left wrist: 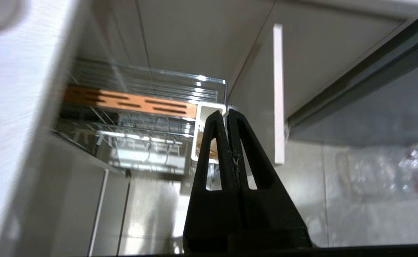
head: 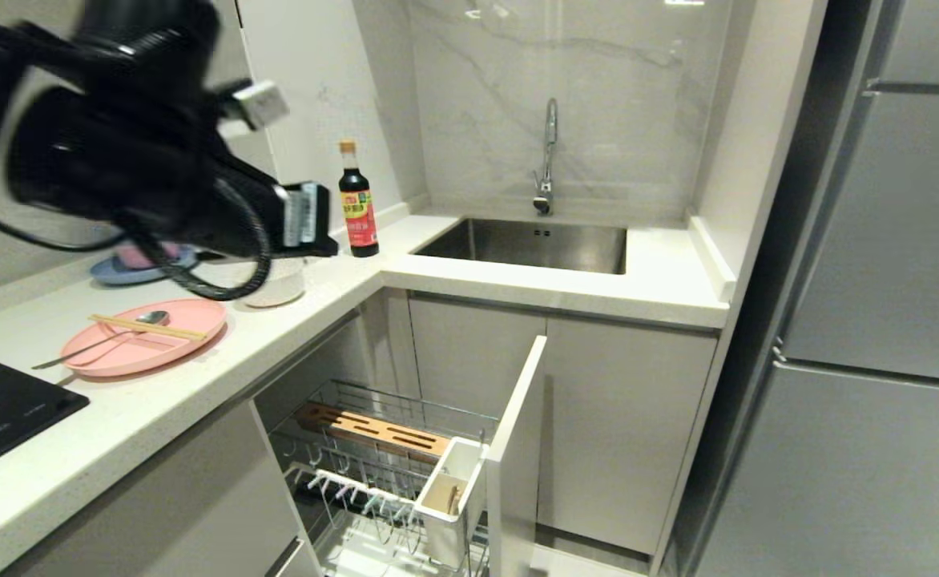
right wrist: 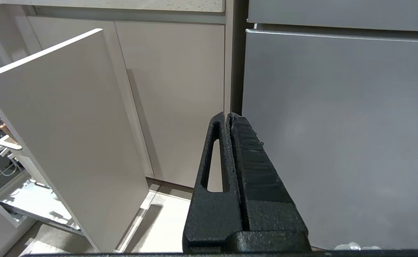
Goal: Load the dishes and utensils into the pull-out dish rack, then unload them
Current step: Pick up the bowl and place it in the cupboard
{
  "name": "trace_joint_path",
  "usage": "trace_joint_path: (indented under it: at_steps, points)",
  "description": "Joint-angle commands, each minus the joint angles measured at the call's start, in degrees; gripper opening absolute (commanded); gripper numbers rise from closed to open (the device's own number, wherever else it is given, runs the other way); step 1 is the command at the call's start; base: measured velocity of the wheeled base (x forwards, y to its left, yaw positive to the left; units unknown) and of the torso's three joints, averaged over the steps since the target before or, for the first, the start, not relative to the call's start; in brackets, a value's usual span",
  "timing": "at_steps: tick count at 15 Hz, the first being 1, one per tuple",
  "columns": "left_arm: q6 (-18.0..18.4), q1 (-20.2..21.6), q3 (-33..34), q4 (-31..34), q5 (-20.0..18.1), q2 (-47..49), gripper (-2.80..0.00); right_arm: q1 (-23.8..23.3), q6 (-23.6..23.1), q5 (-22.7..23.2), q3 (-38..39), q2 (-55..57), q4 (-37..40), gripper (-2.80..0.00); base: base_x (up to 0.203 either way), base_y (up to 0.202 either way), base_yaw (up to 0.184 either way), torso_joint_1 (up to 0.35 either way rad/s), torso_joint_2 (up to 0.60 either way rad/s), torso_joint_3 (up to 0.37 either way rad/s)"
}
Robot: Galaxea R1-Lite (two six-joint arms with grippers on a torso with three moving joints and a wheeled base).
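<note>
Pink plate (head: 145,346) on tabletop (head: 197,385), chopsticks (head: 147,327) and spoon (head: 101,339) lying across it; white bowl (head: 277,287) just beyond. Dish rack (head: 389,473) pulled out below, empty of dishes. Left gripper (left wrist: 227,113) above tabletop, jaws pressed together, holding nothing. Right gripper (right wrist: 228,116) low beside cabinets, jaws pressed together.

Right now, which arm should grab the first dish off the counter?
Left, probably. The left gripper hangs above the counter by the cream bowl and pink plate, jaws shut and empty. The right gripper sits low beside the rack's front panel, away from the dishes.
</note>
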Motion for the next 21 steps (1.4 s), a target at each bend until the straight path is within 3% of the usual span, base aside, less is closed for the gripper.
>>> trace_joint_path:
  at_steps: [1,2,5,6,12,14,18,20,21]
  points:
    - [0.11,1.51,2.97,0.90,0.10,-14.92,-2.80,-0.03,0.00,0.02,-0.04,-0.02,0.00,-2.80,0.000,0.000,0.000,0.000,0.00,0.000]
    - [0.76,3.50,4.71,1.62,-0.14,-21.12,-2.80,0.03,0.00,0.02,0.00,-0.04,0.00,-2.80,0.000,0.000,0.000,0.000,0.00,0.000]
    - [5.78,15.81,11.53,2.91,-3.62,-39.20,-2.80,0.04,0.00,0.02,0.00,-0.02,0.00,-2.80,0.000,0.000,0.000,0.000,0.00,0.000]
    - [7.08,17.83,15.45,2.95,-4.36,-45.31,-2.80,0.01,0.00,0.02,0.00,0.00,0.00,-2.80,0.000,0.000,0.000,0.000,0.00,0.000]
    - [19.28,23.17,53.55,-6.05,-7.15,-82.75,-2.80,0.03,0.00,0.02,0.00,-0.04,0.00,-2.80,0.000,0.000,0.000,0.000,0.00,0.000]
    - [21.03,23.67,65.99,-12.07,-8.13,-89.11,-2.80,0.03,0.00,0.02,-0.02,0.03,0.00,-2.80,0.000,0.000,0.000,0.000,0.00,0.000]
    - [21.28,24.05,91.08,-35.82,-6.27,-92.65,-2.80,0.04,0.00,0.02,0.00,0.02,0.00,-2.80,0.000,0.000,0.000,0.000,0.00,0.000]
    - [21.84,24.13,98.43,-41.30,-6.30,-93.20,-2.80,-0.05,0.00,0.02,0.00,0.02,0.00,-2.80,0.000,0.000,0.000,0.000,0.00,0.000]
    - [21.96,24.20,98.77,-43.77,-6.44,-93.45,-2.80,0.04,0.00,0.02,0.00,0.03,0.00,-2.80,0.000,0.000,0.000,0.000,0.00,0.000]
